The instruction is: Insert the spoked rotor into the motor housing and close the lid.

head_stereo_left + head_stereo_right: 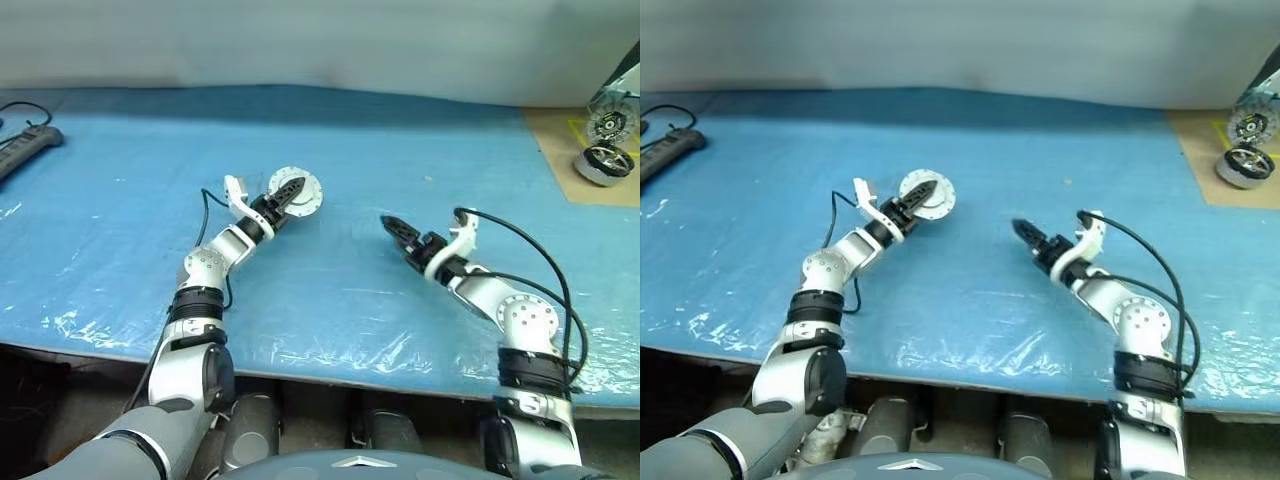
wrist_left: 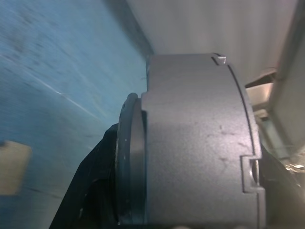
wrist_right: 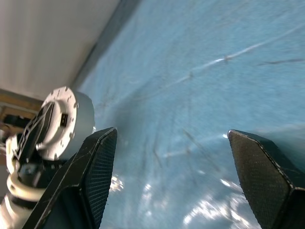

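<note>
Gripping a round silver-grey cylindrical assembly [image 1: 297,193], with a flat disc face ringed by small dark marks, the left gripper [image 1: 288,193] has one black finger clamped across that face and the other on the opposite side, above the blue plastic-covered table [image 1: 350,130]. In the left wrist view the same body [image 2: 200,143] shows as a smooth grey drum with a notch in its rim, pressed against a black finger [image 2: 90,191]; whether this is the lid alone or the lid already seated on the motor housing I cannot tell for sure.

Off to the side, well apart from that gripper, the right gripper [image 1: 393,226] hangs over bare table, its textured black fingers [image 3: 97,167] spread wide with nothing between them. It points toward the grey assembly.

Far beyond the right gripper, on a brown board [image 1: 560,150] at the table's far corner, sits a small round dark-rimmed wheel in a shiny silver shell [image 1: 604,163], with a second spoked round part [image 1: 610,124] just behind it.

A black power strip [image 1: 28,145] lies far out past the left gripper.
</note>
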